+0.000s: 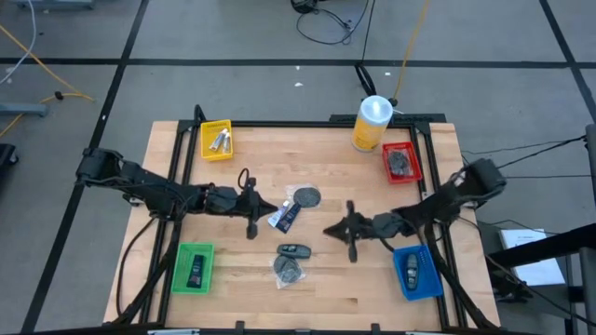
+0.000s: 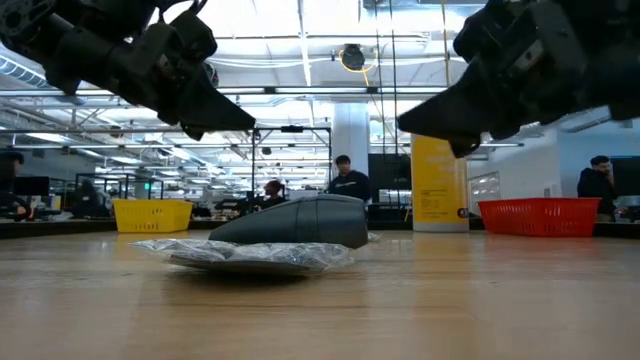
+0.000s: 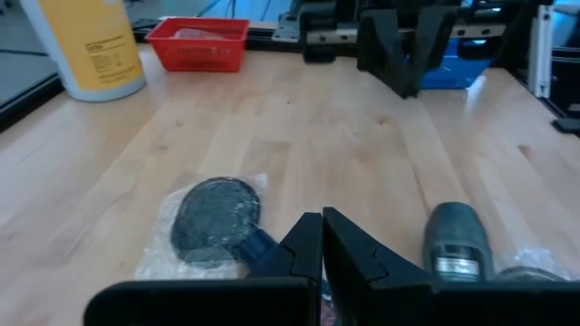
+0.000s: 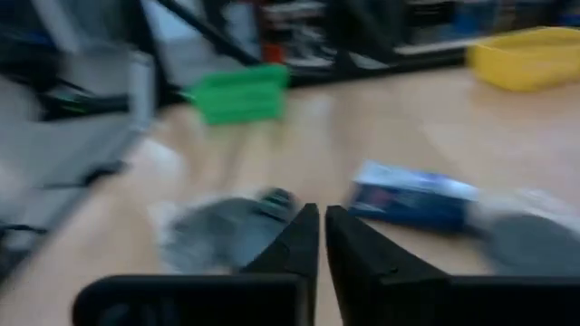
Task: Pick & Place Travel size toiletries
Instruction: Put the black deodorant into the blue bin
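Left claw (image 1: 263, 207) is seen pressed together, pinching nothing, just beside the blue-and-white tube (image 1: 285, 218) at the table's (image 1: 326, 149) middle; in its own wrist view the fingertips (image 3: 308, 237) meet above that tube's blue end (image 3: 257, 246). Right claw (image 1: 332, 229) is also pressed together and empty, hovering on the tube's other side, near but apart from it.

Relative to the tube:
- wrapped grey disc (image 1: 306, 197) lies just beside it, toward the yellow canister (image 1: 371, 123)
- black oblong pack (image 1: 295, 250) is found a little past it toward the front edge, with a second wrapped disc (image 1: 289, 268) touching that pack
- yellow tray (image 1: 217, 140) with small white tubes sits well apart, at the far left corner
- red tray (image 1: 402, 162) with a dark item sits well apart, beside the canister
- green tray (image 1: 194, 268) holds a black pack at the near left
- blue tray (image 1: 415, 273) holds a pack at the near right
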